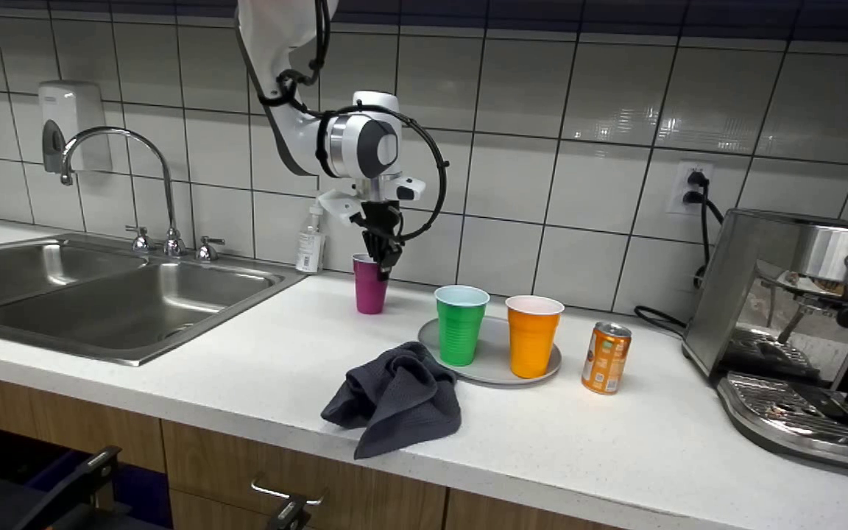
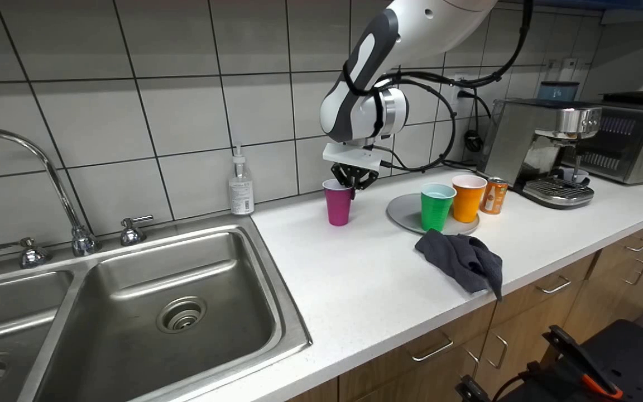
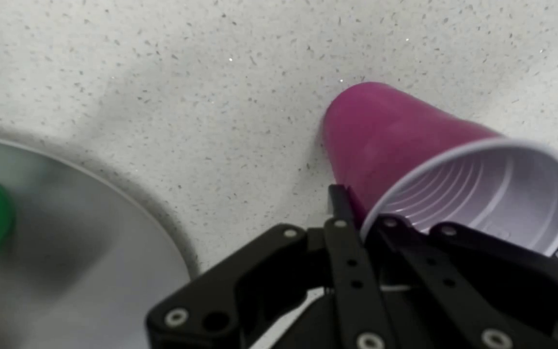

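Tool [image 3: 364,218] pinches magenta cup [image 3: 414,138], straddling its wall

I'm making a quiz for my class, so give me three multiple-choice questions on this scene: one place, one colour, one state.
1. Where does the green cup stand?
A. In the sink
B. On the grey plate
C. On the coffee machine

2. What colour is the crumpled cloth?
A. Red
B. White
C. Dark grey

3. How do the fingers stand?
A. Closed on the magenta cup
B. Wide open, touching nothing
C. Closed on the cloth

1 B: both exterior views show it there.
2 C: those views show dark grey.
3 A: the wrist view shows its rim between them.
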Tool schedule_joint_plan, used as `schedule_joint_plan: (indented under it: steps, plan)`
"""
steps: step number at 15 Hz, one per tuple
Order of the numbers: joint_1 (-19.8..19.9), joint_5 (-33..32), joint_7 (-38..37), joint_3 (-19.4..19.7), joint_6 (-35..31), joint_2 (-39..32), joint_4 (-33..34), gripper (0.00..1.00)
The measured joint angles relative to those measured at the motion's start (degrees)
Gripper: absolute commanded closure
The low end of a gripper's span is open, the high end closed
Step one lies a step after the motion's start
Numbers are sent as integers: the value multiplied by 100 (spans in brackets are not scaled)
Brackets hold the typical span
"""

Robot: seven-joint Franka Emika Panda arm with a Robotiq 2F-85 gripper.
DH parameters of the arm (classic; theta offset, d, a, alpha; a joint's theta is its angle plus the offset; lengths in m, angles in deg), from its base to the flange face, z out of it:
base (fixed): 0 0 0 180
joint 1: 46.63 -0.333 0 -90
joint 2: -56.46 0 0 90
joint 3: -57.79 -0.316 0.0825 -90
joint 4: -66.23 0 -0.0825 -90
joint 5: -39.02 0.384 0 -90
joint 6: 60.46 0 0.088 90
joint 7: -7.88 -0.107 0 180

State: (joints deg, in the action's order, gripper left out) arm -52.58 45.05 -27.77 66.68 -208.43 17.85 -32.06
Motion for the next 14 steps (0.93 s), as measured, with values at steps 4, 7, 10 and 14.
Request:
schedule_joint_plan:
  steps: [4,7,10,14]
  plan:
    - [0,0,0,1,6,-3,29,99]
    - [1,0,0,6,6,-3,53,99]
    - [9,0,0,13,6,-2,90,99]
    - [39,0,0,17,6,-1,152,99]
